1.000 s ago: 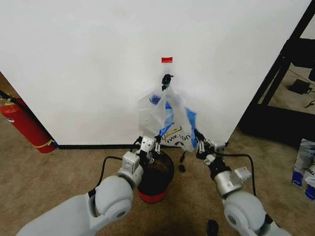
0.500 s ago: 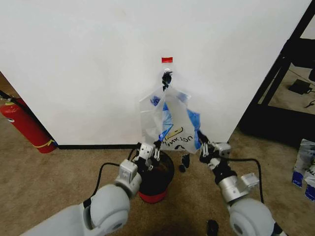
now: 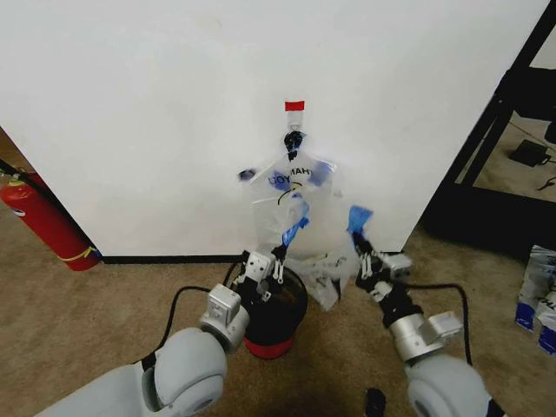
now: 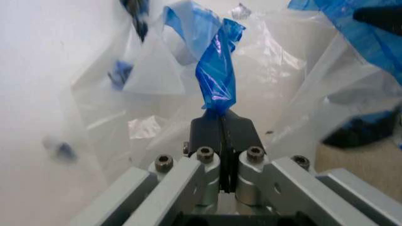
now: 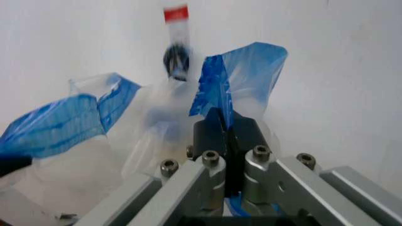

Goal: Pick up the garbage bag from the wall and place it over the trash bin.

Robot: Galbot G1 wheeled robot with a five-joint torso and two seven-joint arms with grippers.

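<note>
The garbage bag (image 3: 317, 261) has just come off the hook (image 3: 294, 139), leaving its twin hanging on the wall (image 3: 156, 104). Both the left gripper (image 3: 280, 254) and right gripper (image 3: 361, 254) pinch blue tape patches, spreading it beside the trash bin (image 3: 274, 317).

Floor (image 3: 104, 304): tan-brown low-pile carpet, runs up to the black baseboard (image 3: 165, 259) at the foot of the white wall (image 3: 139, 113). Trash bin (image 3: 276, 317), black with a red base, stands upright on the carpet close to the baseboard. Red fire extinguisher (image 3: 45, 222) sits at far left, tilted, with its base on the carpet next to the wall. Black shelf frame (image 3: 486, 165) stands on the floor at right.
</note>
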